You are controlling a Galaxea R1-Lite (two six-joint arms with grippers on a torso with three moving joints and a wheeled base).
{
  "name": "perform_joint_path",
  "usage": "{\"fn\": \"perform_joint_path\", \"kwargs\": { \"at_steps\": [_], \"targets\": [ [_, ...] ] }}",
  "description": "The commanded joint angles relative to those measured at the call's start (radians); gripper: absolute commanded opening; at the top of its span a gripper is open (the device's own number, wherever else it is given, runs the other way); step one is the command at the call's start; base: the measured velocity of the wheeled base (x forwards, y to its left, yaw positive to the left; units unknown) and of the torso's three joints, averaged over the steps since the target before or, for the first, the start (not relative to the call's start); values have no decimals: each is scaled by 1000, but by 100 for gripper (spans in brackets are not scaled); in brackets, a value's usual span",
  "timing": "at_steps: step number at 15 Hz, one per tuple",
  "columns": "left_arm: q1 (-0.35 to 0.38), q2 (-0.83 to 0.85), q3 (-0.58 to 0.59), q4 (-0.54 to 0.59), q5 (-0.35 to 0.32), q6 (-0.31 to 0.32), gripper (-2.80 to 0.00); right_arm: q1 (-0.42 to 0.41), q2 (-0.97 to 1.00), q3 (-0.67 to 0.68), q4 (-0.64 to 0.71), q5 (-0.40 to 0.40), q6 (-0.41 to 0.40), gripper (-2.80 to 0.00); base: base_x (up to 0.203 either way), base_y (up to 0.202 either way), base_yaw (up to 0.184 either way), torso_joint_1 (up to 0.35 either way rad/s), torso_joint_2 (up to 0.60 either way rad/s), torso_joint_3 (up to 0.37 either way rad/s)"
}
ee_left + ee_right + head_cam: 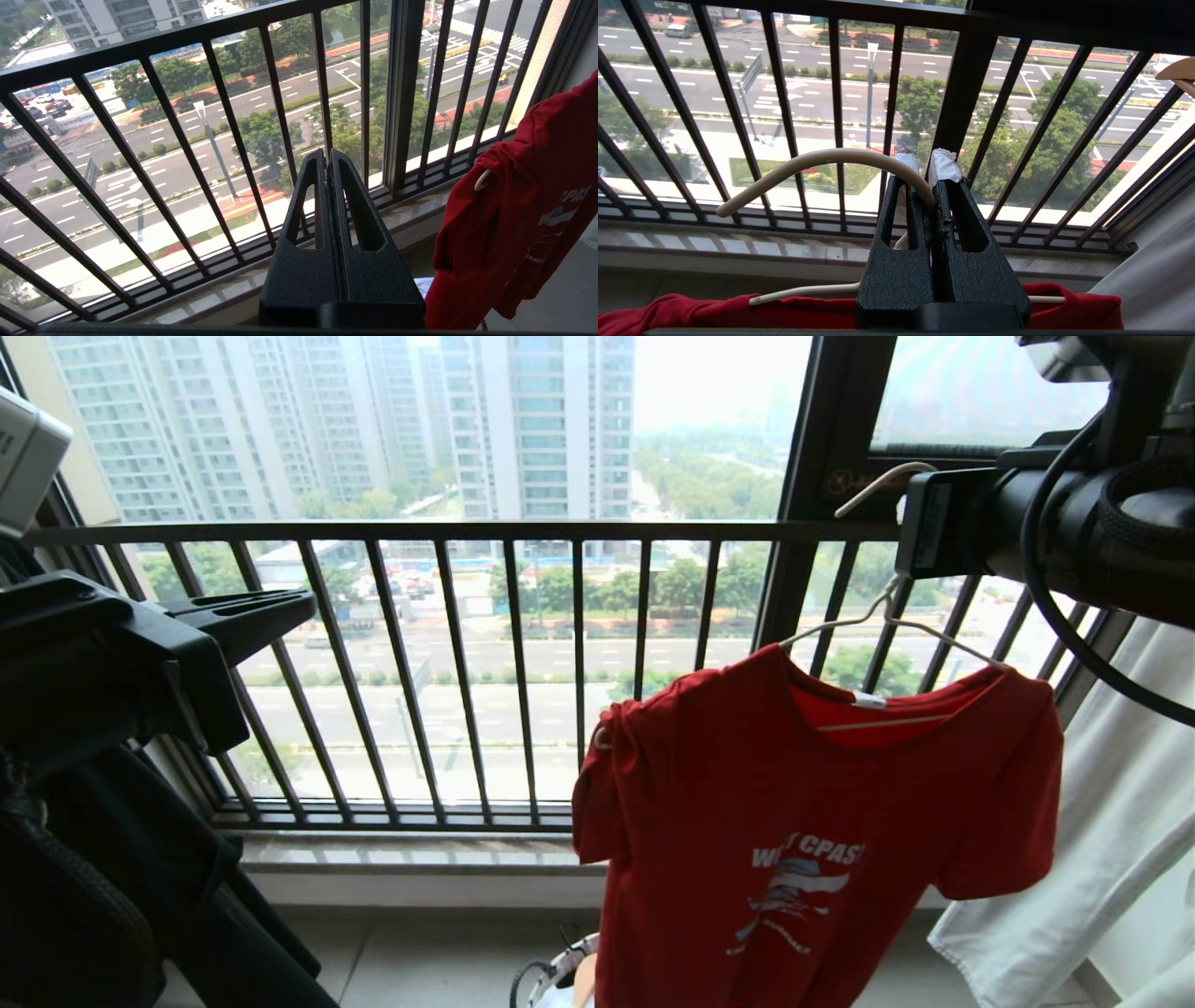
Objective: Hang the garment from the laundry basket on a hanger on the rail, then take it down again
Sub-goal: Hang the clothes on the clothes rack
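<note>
The red garment (pixel 794 803) with white "WEST COAST" lettering hangs in the air on the thin white hanger (pixel 840 625), in front of the window at the right. My right gripper (pixel 910 527) is shut on the hanger's neck just below its curved hook (pixel 822 156); the fingertips (pixel 945 163) are taped white. The garment's shoulders (pixel 691 312) show under that gripper (pixel 926 163). My left gripper (pixel 308 602) is at the left, shut and empty (pixel 325 156), clear of the garment's sleeve (pixel 514 210). The laundry basket's white rim (pixel 565 963) peeks out below the garment. The rail is out of view.
A black barred window railing (pixel 467 616) runs across the window, with a stone sill (pixel 411 854) beneath it. White cloth (pixel 1102 821) hangs at the far right. The tip of a light wooden hanger (pixel 1176 70) shows in the right wrist view.
</note>
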Motion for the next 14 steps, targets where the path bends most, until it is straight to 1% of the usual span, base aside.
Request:
{"fn": "perform_joint_path", "kwargs": {
  "at_steps": [1, 4, 8, 12, 13, 14],
  "targets": [
    [-1, 2, 1, -3, 0, 0, -280, -13, -8, 13, -1, -3, -1, -280, 0, 0, 0, 271, -593, -330],
    [-1, 2, 3, -3, 0, 2, -280, -13, -15, 43, -2, -3, 2, -280, 0, 0, 0, 276, -601, -325],
    [-1, 2, 7, -8, -2, 2, -280, -13, -33, 106, -18, -3, 7, -280, 0, 0, 0, 172, -368, -193],
    [-1, 2, 7, -8, -1, 2, -280, -16, -65, 126, -31, -2, 7, -280, 0, 0, 0, 6, -9, -9],
    [-1, 0, 7, -8, -2, 2, -280, -16, -71, 121, -31, -7, 5, -280, 0, 0, 0, 0, 0, 0],
    [-1, 2, 9, -8, -2, 2, -280, -16, -73, 119, -31, -31, 5, -280, 0, 0, 0, 0, 0, 0]
  ]
}}
